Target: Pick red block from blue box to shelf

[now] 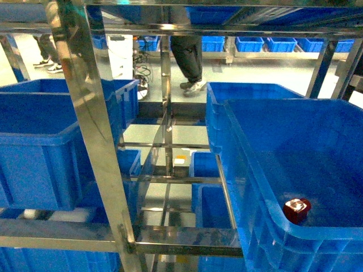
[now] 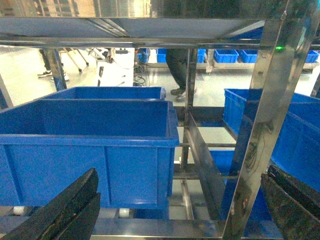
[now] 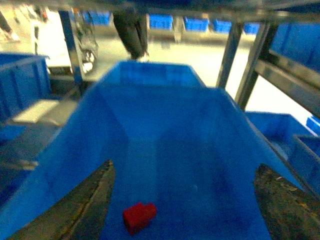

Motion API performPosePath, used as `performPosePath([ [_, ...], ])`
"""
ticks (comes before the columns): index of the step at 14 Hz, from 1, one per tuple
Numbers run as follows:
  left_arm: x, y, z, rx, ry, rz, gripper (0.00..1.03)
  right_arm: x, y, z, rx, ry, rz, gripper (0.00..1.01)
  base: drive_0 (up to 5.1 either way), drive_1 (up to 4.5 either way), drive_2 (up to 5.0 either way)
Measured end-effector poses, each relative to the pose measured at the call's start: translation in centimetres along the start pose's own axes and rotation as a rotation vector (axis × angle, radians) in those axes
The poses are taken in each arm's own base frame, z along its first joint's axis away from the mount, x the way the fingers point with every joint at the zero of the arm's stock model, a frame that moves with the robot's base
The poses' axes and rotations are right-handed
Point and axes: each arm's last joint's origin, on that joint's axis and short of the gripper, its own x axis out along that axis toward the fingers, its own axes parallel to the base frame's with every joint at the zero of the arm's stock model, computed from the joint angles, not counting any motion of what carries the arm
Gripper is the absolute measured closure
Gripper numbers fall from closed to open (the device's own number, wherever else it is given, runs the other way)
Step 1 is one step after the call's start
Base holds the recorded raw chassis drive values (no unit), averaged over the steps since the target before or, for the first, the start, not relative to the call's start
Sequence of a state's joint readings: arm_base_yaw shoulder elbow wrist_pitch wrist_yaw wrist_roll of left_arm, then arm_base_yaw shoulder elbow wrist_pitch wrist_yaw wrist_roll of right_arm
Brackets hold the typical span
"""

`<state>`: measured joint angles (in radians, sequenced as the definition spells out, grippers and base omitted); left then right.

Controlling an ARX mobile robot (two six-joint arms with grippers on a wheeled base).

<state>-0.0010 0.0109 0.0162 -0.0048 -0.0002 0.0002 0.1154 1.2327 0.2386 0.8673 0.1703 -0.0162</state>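
In the head view, going left to right, two blue crates point(image 1: 39, 141) sit one behind the other on the left side of the shelf point(image 1: 85, 113), whose bright steel upright slants across in front of them. Through the middle gap, lower crates point(image 1: 207, 187) show on the tier beneath, and beyond the rack a person's legs point(image 1: 187, 56) stand on the pale floor, with a row of more blue bins point(image 1: 249, 43) along the far wall. On the right sit two more boxes, one behind the other; the nearer is the blue box point(image 1: 249, 170), and in its near corner lies one red block point(image 1: 297, 210), close to the front wall with a pale glare on its top.

Neither gripper shows in the head view.

The left wrist view looks level at the long side of a left crate point(image 2: 90, 150). The left gripper point(image 2: 185, 212) has its two dark fingers point(image 2: 65, 212) at the bottom corners of the frame, spread wide with nothing between them — it hangs in front of the shelf, touching nothing.

The right wrist view looks down into the blue box point(image 3: 165, 130). The right gripper point(image 3: 182, 210) is likewise spread wide, two fingers point(image 3: 85, 205) at either side, and the single red block point(image 3: 139, 216) lies on the box floor between them — nearer the left finger, untouched, its stud pointing sideways.
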Motion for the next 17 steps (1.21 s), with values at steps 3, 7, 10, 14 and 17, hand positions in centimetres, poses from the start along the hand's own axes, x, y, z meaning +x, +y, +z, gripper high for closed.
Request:
performPosePath([
  [3, 0.0, 0.0, 0.0, 0.0, -0.001, 0.0, 0.05, -2.3, -0.8, -0.2, 0.036, -0.146, 0.052, 0.55, 0.0, 0.0, 0.0],
  [7, 0.0, 0.0, 0.0, 0.0, -0.001, 0.0, 0.05, -5.3, -2.3, -1.2, 0.039, -0.113, 0.047, 0.99, 0.0, 0.0, 0.0],
  [10, 0.0, 0.0, 0.0, 0.0, -0.001, 0.0, 0.05, -6.6, -2.3, -1.2, 0.039, -0.12, 0.051, 0.99, 0.0, 0.0, 0.0],
  [14, 0.0, 0.0, 0.0, 0.0, -0.001, 0.0, 0.05, -7.4, -2.3, -1.1, 0.039, -0.124, 0.051, 0.99, 0.0, 0.0, 0.0],
  [17, 0.0, 0.0, 0.0, 0.0, -0.001, 0.0, 0.05, -7.9, -2.4, -1.0, 0.039, -0.132, 0.051, 0.99, 0.0, 0.0, 0.0],
])
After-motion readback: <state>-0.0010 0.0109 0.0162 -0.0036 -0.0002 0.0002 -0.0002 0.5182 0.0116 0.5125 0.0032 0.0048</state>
